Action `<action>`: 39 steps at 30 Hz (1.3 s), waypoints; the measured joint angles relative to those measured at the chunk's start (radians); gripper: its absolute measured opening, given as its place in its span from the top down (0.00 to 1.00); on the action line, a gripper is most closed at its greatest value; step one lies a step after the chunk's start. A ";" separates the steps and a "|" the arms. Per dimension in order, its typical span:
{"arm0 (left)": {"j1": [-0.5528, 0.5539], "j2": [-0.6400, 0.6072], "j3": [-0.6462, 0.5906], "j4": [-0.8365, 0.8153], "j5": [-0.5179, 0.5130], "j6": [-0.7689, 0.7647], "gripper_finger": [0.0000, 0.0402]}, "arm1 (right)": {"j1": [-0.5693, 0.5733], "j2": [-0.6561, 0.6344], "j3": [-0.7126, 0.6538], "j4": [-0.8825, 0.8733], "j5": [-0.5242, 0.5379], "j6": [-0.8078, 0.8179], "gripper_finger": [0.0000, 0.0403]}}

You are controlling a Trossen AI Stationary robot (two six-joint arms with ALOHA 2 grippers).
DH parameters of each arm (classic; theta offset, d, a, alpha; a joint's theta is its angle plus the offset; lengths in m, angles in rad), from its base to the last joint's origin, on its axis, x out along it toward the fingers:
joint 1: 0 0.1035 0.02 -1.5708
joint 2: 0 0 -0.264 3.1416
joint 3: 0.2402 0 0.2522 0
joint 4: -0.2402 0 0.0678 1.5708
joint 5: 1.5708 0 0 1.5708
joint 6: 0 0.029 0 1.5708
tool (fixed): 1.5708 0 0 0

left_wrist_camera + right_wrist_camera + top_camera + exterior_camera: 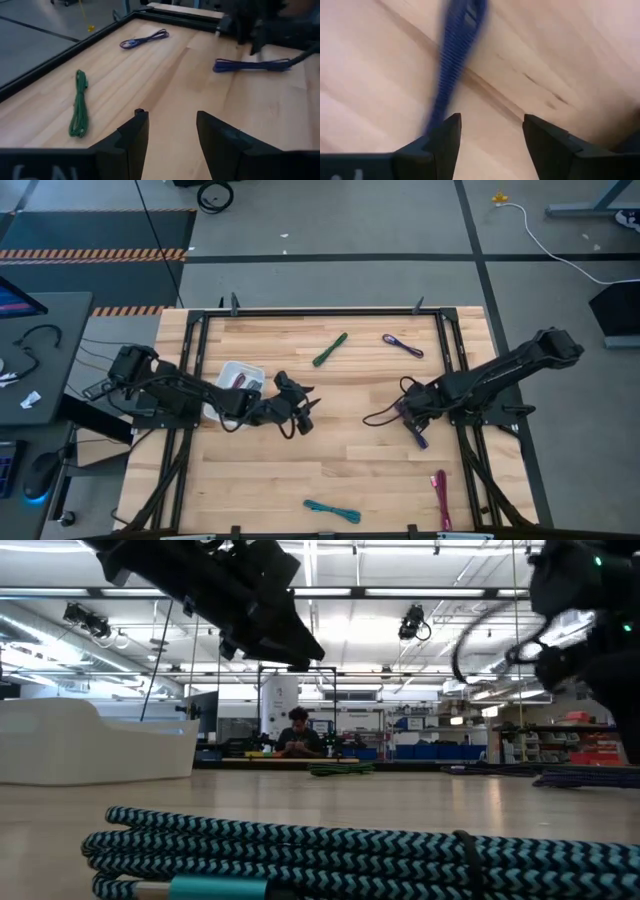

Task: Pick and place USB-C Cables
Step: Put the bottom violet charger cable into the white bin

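two open jaws, right gripper (pixel 490 145) over purple cable (pixel 454 60)

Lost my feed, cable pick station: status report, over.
Left claw open, empty, mid-table beside white tray. Right claw open, low over purple cable. Nothing in the way.

Wooden table (pixel 330 470); on it white tray (pixel 232 375), green cable (pixel 329 350), teal cable (pixel 332 510).

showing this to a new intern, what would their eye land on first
Probably the teal cable filling the low view's foreground; it lies at the table's near edge. Next, the two dark arms reaching inward: the left gripper open over bare wood mid-table, beside the white bin, and the right gripper open beside a purple cable.
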 joint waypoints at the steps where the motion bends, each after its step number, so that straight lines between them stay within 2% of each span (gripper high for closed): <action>1: 0.004 0.000 0.000 -0.002 0.000 0.000 0.57 | 0.001 -0.003 0.014 0.017 0.006 0.000 0.46; 6: 0.020 0.000 0.000 0.002 0.000 0.000 0.57 | 0.049 0.044 0.014 0.153 0.025 0.054 0.46; 9: 0.026 0.000 0.000 0.011 0.000 0.000 0.57 | 0.080 0.109 0.008 0.142 0.062 0.091 0.47; 14: 0.031 0.000 0.000 0.019 0.000 0.000 0.57 | 0.125 0.219 0.008 0.238 0.038 0.065 0.53; 18: 0.031 0.000 0.000 0.028 0.006 0.000 0.57 | 0.137 0.276 0.014 0.276 0.044 -0.008 0.67; 22: 0.031 0.000 0.000 0.039 0.050 0.000 0.57 | 0.140 0.260 0.010 0.315 0.090 -0.137 0.91; 24: 0.031 0.000 0.000 0.040 0.068 -0.016 0.57 | 0.139 0.240 0.005 0.380 0.168 -0.252 0.93; 27: 0.031 0.000 0.000 0.040 0.092 -0.048 0.57 | 0.120 0.208 -0.005 0.628 0.321 -0.470 0.93; 29: 0.031 0.000 0.000 0.044 0.122 -0.045 0.57 | 0.099 0.208 -0.053 0.905 0.335 -0.646 0.93; 31: 0.029 0.000 0.000 0.061 0.166 0.001 0.57 | 0.072 0.210 -0.123 1.247 0.318 -0.827 0.93; 34: 0.021 0.000 -0.001 0.100 0.212 0.088 0.57 | 0.024 0.222 -0.223 1.720 0.277 -1.008 0.93; 37: 0.012 0.000 -0.001 0.170 0.238 0.206 0.56 | -0.037 0.237 -0.280 2.016 0.180 -1.129 0.93; 39: 0.011 0.000 -0.001 0.241 0.241 0.261 0.53 | -0.075 0.248 -0.280 2.112 0.113 -1.181 0.93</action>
